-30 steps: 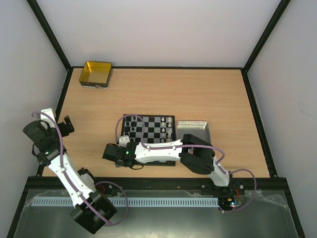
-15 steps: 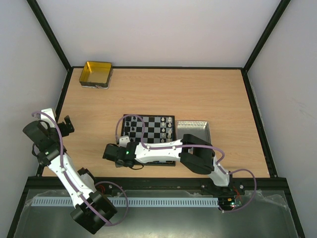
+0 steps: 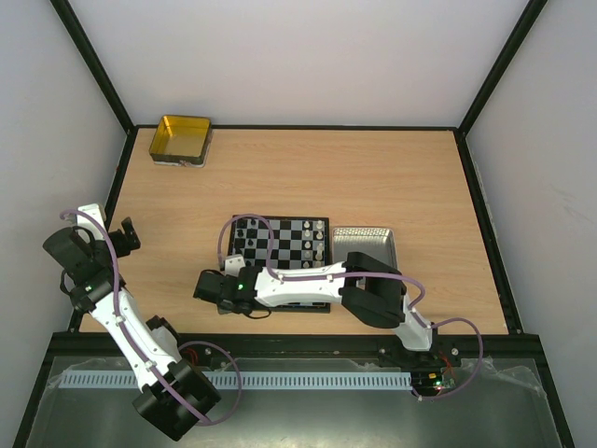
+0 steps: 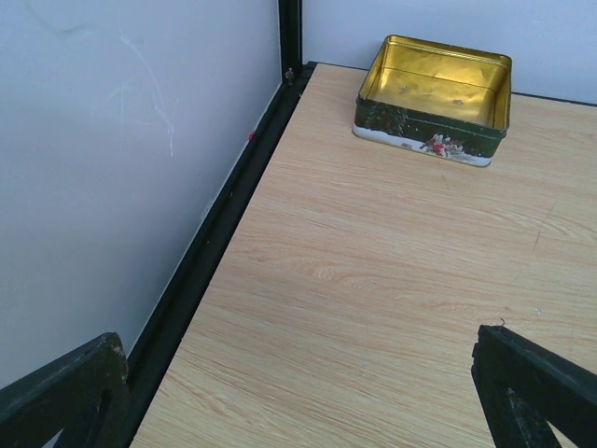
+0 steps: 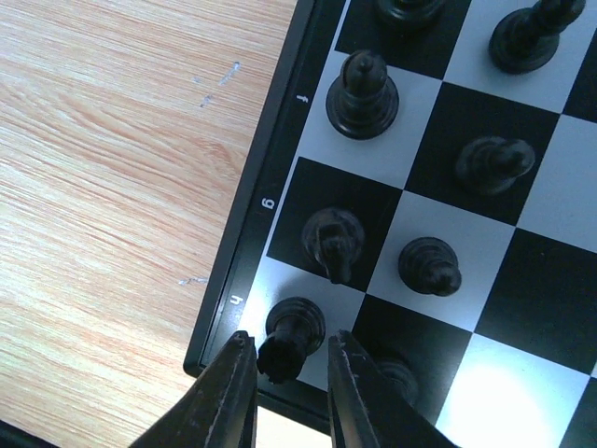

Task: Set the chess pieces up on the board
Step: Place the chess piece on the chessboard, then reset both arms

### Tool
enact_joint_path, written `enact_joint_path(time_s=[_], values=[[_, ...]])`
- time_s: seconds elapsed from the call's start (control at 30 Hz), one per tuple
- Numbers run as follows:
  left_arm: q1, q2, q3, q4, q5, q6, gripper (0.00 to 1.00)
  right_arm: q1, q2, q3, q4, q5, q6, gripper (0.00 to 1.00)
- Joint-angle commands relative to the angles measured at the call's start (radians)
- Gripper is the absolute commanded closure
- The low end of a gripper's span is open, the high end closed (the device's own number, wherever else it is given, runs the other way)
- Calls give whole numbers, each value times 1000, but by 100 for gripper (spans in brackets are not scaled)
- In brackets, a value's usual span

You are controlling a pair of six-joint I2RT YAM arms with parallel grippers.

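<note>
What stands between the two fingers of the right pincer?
A black chess piece stands between the fingers of the right pincer, on the board's corner square, as the right wrist view shows. Whether they touch it is unclear.

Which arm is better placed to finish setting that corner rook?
Right. The right gripper straddles the black rook on the board; the left gripper is open, far off, facing the gold tin.

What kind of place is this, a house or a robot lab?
Probably a robot test booth in a lab. Plain white walls in a black frame box in a wooden table, and a left arm and right arm stand at its near edge, the right one over a small chessboard.
</note>
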Motion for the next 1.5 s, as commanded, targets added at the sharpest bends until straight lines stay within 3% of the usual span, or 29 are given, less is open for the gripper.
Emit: enact_joint_path(time_s=[0.0,0.4,0.6,0.8,0.93,1.07,1.27,1.4,1.47], values=[[7,-12,-12,-1,23,10,1,-5,-60,34,-43,36,4,79],[7,-22,-14,-1,24,12,1,-5,-133,40,-79,64,10,78],[8,-44,-18,-5,45,21,1,-6,-240,-6,-154,188,23,78],[8,-29,20,-73,175,98,1,-40,-450,-233,-126,265,96,78],[-31,46,138,-247,300,256,1,-70,-593,-423,-89,275,130,77],[-243,155,278,-366,160,282,1,-101,-707,-549,-58,279,146,76],[-612,141,353,-395,-20,168,0,-114,-782,-617,-46,287,139,56],[-953,172,390,-385,-177,40,1,-121,-806,-621,-46,303,118,35],[-1054,192,391,-380,-234,19,1,-135,-824,-620,-44,300,101,31]])
